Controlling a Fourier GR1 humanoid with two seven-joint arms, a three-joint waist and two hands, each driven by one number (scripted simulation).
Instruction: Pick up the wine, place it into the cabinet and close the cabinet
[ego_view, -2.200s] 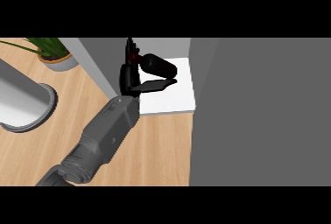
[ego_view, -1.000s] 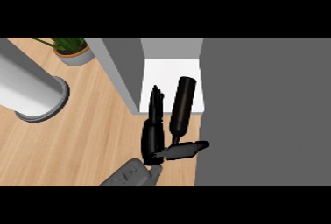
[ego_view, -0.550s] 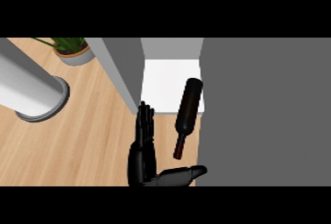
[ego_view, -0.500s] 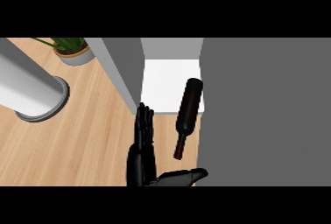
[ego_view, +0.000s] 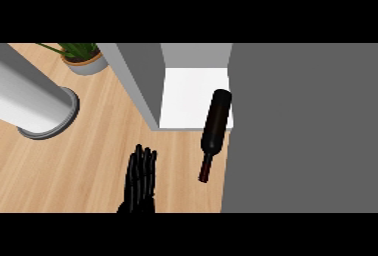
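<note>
I see one hand (ego_view: 139, 181) coming up from the lower edge, left of the frame's middle, black against the wooden table (ego_view: 81, 160). Its fingers (ego_view: 142, 160) are straight and close together, pointing toward the top of the frame, and they hold nothing. From this view alone I cannot tell which of the two hands it is; no other hand shows.

The wine bottle (ego_view: 213, 131) lies on its side just right of the hand and apart from it. Its dark body reaches up onto the white cabinet floor (ego_view: 188, 95) in the upper middle of the frame, while its neck and reddish cap point down toward the lower middle, sticking out over the wooden table past the floor's front edge. So I read the bottle as partly in the cabinet opening, its base end inside and its neck end outside.

A grey cabinet wall (ego_view: 140, 80) runs along the left side of the white floor. A broad grey panel (ego_view: 303, 125) fills the right side of the frame, and the bottle's right side lies close along its edge; I cannot tell whether they touch.

At the left of the frame stands a large pale cylinder (ego_view: 33, 102) on a round grey base. In the upper left is a small potted plant (ego_view: 83, 57).
</note>
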